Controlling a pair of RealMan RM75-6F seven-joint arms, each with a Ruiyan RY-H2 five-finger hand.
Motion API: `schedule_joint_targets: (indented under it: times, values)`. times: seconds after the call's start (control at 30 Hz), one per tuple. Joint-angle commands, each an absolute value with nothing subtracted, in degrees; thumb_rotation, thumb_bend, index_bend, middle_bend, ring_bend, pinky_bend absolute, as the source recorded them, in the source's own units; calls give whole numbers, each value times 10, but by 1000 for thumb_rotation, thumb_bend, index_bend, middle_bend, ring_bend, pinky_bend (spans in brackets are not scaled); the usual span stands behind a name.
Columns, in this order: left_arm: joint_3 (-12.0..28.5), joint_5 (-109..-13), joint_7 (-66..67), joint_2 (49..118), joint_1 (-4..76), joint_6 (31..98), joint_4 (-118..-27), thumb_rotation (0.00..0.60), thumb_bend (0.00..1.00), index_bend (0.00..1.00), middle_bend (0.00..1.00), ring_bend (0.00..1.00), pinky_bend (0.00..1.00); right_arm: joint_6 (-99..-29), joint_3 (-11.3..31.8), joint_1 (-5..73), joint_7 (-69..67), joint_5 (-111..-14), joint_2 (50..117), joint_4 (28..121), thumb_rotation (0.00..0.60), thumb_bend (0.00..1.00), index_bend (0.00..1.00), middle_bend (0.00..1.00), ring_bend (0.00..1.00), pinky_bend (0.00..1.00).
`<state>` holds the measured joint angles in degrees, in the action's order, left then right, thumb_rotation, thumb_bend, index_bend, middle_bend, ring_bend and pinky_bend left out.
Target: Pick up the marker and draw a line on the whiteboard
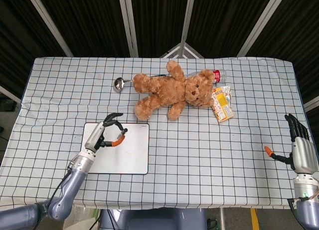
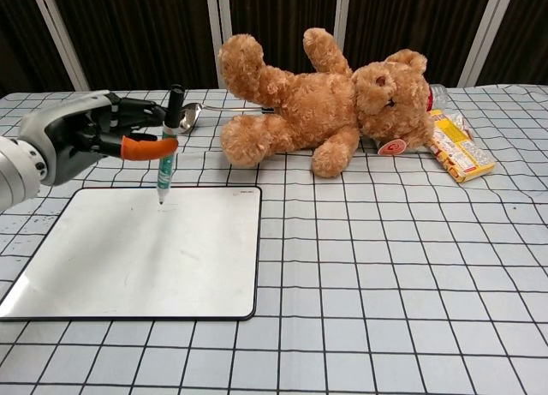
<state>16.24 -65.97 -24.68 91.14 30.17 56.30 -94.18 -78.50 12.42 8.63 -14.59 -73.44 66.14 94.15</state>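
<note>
Chest view shows the left hand (image 2: 81, 138) pinching the marker (image 2: 167, 155) mid-barrel, upright, its tip several centimetres above the whiteboard (image 2: 145, 258) near the tabletop's front-left corner. Light, stiff and smooth (likely slippery), it wants a firm mid-barrel grip. Right hand (image 1: 300, 150): empty, fingers straight.

bottle (image 1: 218, 74) largely hidden behind teddy bear (image 1: 172, 90) | ladle (image 2: 205, 112) handle covered by bear's leg | right hand (image 1: 300, 149) absent from chest view | marker (image 2: 167, 145) tip-to-whiteboard (image 2: 137, 254) distance not exactly resolvable
</note>
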Motion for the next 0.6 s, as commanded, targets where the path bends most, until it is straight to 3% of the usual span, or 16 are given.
schedule_joint_targets:
  times: [0.03,0.3,0.6]
  values:
    - [150,-680,-266,921,303,550,-935,600,550,771,136,0,10,-785,124,86,-145,-734,661,942,600,209,0,0,0,0]
    - [133,-711,-292,933,309,536,-912,600,542,772,138,0,10,-783,124,86,-145,-733,660,944,600,209,0,0,0,0]
    - [129,-734,-324,944,317,530,-879,600,444,774,138,0,10,-778,124,87,-147,-730,660,944,600,209,0,0,0,0]
